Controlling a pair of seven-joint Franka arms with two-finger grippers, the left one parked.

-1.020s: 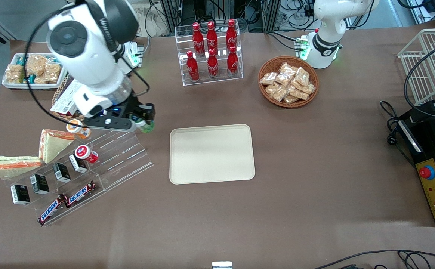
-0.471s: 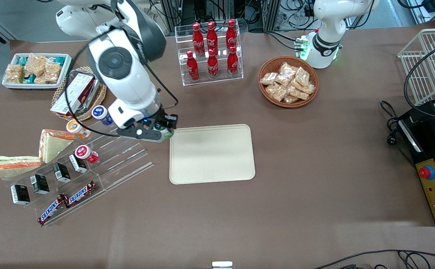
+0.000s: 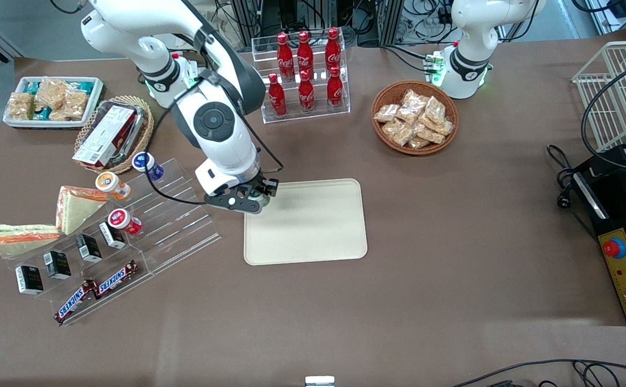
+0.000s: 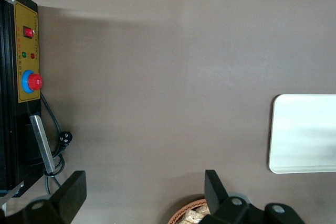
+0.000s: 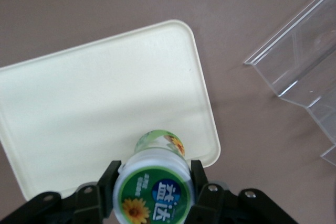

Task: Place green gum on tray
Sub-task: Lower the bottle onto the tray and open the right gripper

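My right gripper [image 3: 261,200] is shut on the green gum [image 5: 155,187], a small green bottle with a white lid and green label, held upright between the fingers [image 5: 109,181]. In the front view the gum [image 3: 264,201] is mostly hidden by the gripper. It hangs above the corner of the cream-beige tray [image 3: 313,226] that lies nearest the working arm's end and farthest from the front camera. The tray [image 5: 100,108] lies flat below the bottle. The tray's edge also shows in the left wrist view [image 4: 304,135].
A clear acrylic stepped rack [image 3: 146,226] beside the tray holds a blue-bodied bottle [image 3: 147,165], an orange-lidded one [image 3: 111,184], a red-lidded one [image 3: 123,221], black boxes and Snickers bars. A cola bottle rack [image 3: 305,75], a snack basket [image 3: 415,117] and a white snack dish [image 3: 49,101] stand farther back.
My right gripper has carried the green gum from above the acrylic rack sideways toward the parked arm's end, and now holds it over the tray's corner.
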